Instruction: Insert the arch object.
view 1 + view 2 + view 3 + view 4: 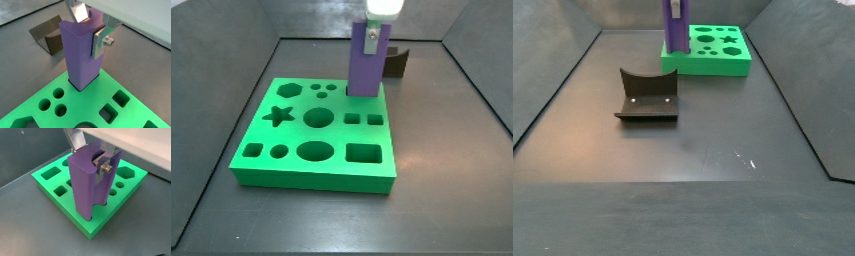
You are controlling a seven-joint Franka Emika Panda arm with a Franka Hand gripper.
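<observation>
The arch object (83, 60) shows as a tall purple bar with a half-round groove down one side. It stands upright with its lower end in a hole at a corner of the green board (80, 107). It also shows in the wrist view (87, 183) and in both side views (365, 65) (675, 30). My gripper (90, 36) is shut on the bar's top. One finger (100, 42) lies flat against the bar and the other finger is partly hidden behind it. No small dark block shows apart from the fixture.
The green board (318, 178) has several shaped holes: round, square, star. The dark fixture (647, 95) stands on the grey floor apart from the board, and shows behind the bar (48, 37). Grey walls enclose the floor.
</observation>
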